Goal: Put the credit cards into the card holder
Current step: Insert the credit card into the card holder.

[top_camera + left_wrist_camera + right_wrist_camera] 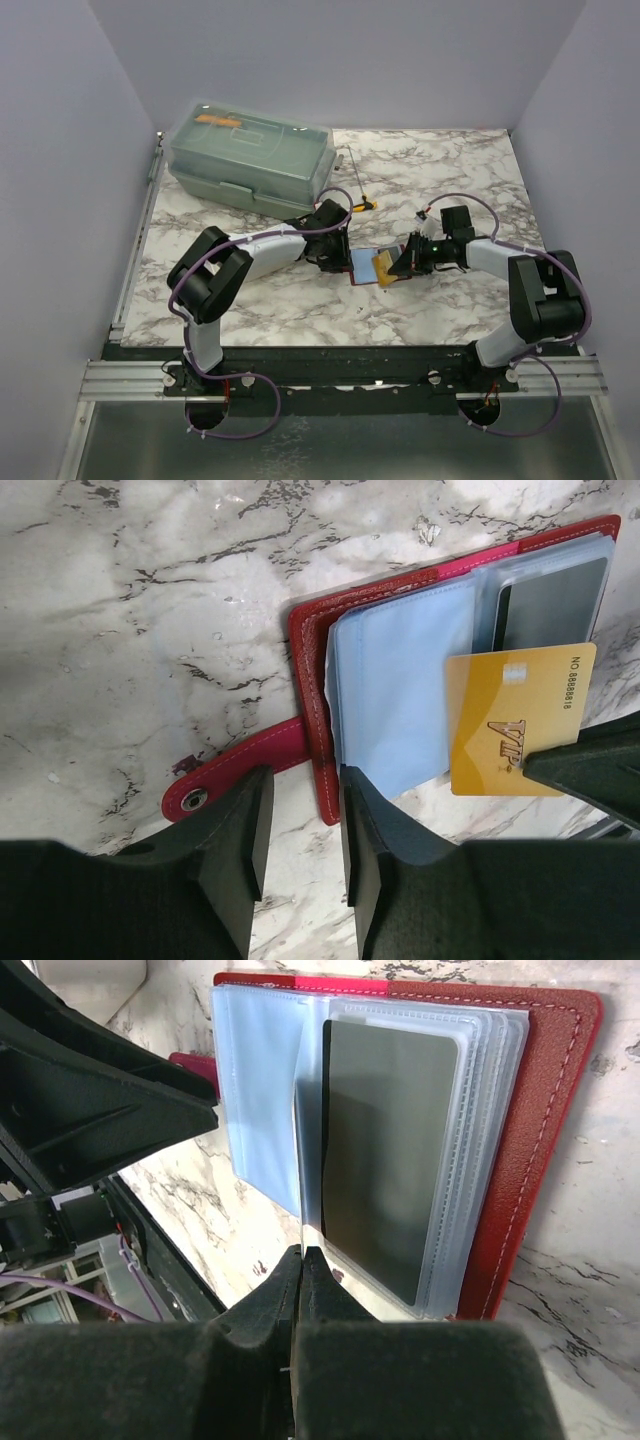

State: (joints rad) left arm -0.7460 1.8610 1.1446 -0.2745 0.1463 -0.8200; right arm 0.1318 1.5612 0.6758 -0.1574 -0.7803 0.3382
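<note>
Pressed tight together, the right gripper (301, 1278) pinches a gold card (510, 720) by one corner (seen edge-on from its own wrist). That card overlaps the clear sleeves (390, 690) of the open red card holder (308, 670) but does not look slotted in. A dark card (390, 1150) sits pocketed at the gold card's 1 o'clock, so I judge the task partly done. The left gripper (300, 795), jaws spread, straddles the holder's near edge, with the gold card at its 2 o'clock. From above, a green box (250, 155) stands at the holder's 10 o'clock.
</note>
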